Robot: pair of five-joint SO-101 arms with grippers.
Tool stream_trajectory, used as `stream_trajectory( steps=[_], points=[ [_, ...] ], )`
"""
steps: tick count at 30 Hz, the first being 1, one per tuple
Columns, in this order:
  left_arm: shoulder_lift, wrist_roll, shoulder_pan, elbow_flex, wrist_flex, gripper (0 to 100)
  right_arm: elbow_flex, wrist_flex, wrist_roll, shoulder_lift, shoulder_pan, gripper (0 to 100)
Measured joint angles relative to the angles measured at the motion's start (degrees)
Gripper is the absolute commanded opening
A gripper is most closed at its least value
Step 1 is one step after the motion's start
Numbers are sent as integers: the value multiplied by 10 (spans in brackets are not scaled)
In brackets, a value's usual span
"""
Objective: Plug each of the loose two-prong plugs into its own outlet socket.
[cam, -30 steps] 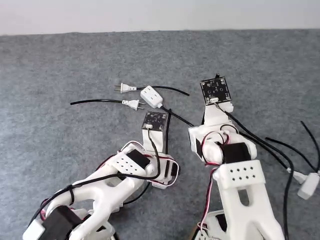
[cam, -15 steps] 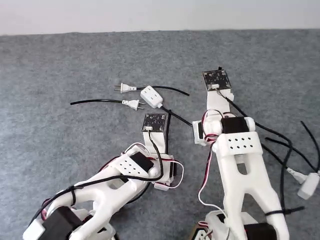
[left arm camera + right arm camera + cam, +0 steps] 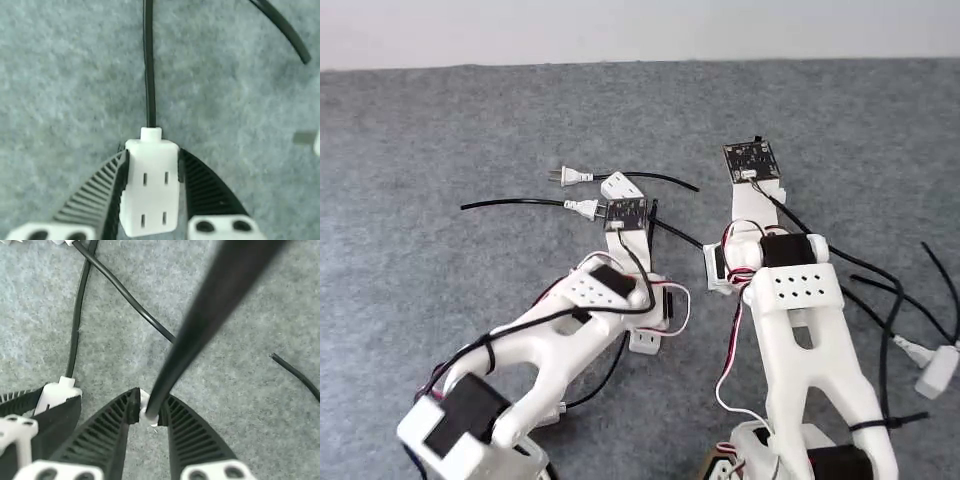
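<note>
Clasping the outlet block (image 3: 150, 190) from both sides, the left gripper (image 3: 151, 155) has its jaws narrowed against the block's flanks, so the block looks steadied for insertion. Both pairs of slots on the block's face are bare: no plug is seated, and by my reading none of the plugging-in is done.

A loose plug (image 3: 570, 176) lies on the grey carpet (image 3: 440, 300) just beside another outlet block farther back, its prongs pointing away from it and its black lead arching over that block's far side. A second plug (image 3: 584, 208) lies nearer the left arm, also just beside that other block, prongs toward it.

The right gripper (image 3: 150, 397) sits well apart from the block, pinched narrow on a small white piece (image 3: 147, 412) from which a thick black cord (image 3: 215, 305) rises towards the wrist camera. This is probably another plug's body, though the cord hides most of it. More white cable ends (image 3: 930, 368) lie farther still from the block, beyond the right arm.

What is left, as I judge it, is all of the mating: each plug has to be lined up with its own slot pair and pushed home, one at a time.
</note>
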Motion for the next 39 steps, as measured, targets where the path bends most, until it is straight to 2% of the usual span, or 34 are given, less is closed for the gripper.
stream_trajectory(
  steps=[6, 8, 13, 15, 19, 28, 33, 39],
  points=[
    [13, 1, -13, -16, -1, 53, 0, 22, 18, 0, -18, 9],
    [12, 0, -18, -15, -6, 106, 0, 28, 22, 0, -26, 9],
    [-22, 3, -46, 23, -40, 311, 0, 33, 26, 0, -30, 9],
    [-40, 2, -50, 56, -56, 352, 0, 33, 26, 0, -35, 9],
    [-73, 3, -47, 92, -73, 352, 0, 51, 26, 0, -54, 9],
    [-97, 1, -54, 95, -56, 355, -18, 64, 25, 25, -55, 9],
    [-150, -40, -80, 98, -32, 356, -89, 115, 21, 120, -61, 9],
    [-257, -91, -130, 165, -28, 356, -104, 117, 21, 153, -64, 9]
  ],
)
